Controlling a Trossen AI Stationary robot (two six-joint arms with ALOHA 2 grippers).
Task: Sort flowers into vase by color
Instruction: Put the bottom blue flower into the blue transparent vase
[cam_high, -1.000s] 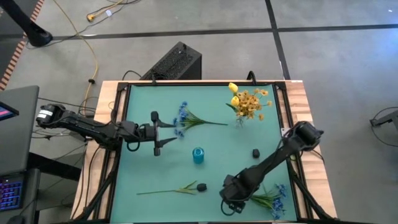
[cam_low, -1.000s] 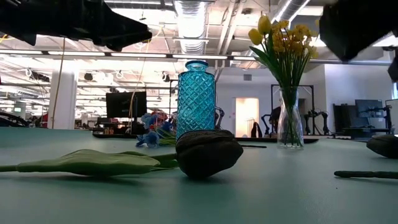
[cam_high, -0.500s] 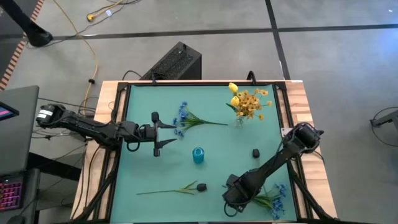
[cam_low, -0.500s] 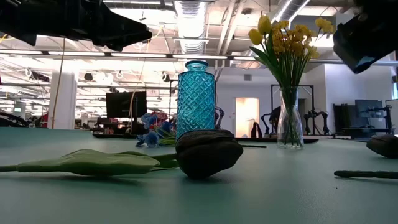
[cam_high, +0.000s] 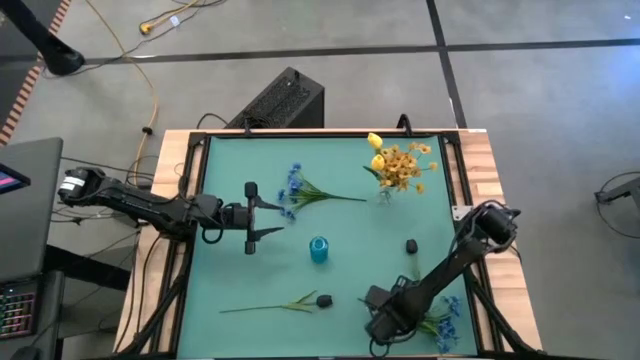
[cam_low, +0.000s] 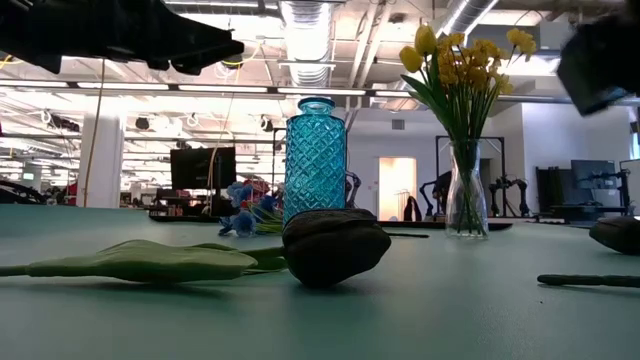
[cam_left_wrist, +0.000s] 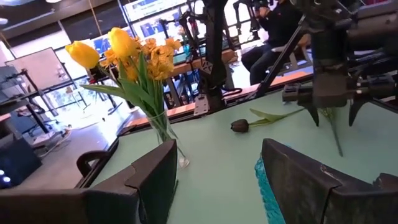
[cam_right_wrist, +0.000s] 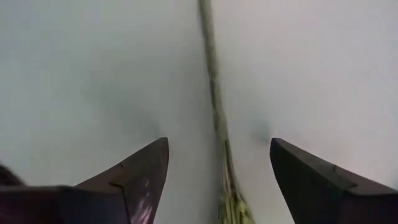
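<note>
**Yellow bunch done, blue and dark stems still loose**

While the yellow flowers already stand in the clear glass vase toward one o'clock on the counter, the blue vase at the centre looks empty. One blue spray lies at eleven o'clock, a second blue spray at five o'clock, a dark-budded stem at seven o'clock and a dark bud on a green stem at three o'clock. By my reading, the sorting is roughly half finished.

The right tool is lowered close over the counter at five o'clock, just beside the second blue spray, its fingers apart and straddling a thin green stalk without gripping it; it appears poised to take that stem. The left tool hovers at nine o'clock, level with the counter, beside the first blue spray, fingers apart and empty.
</note>
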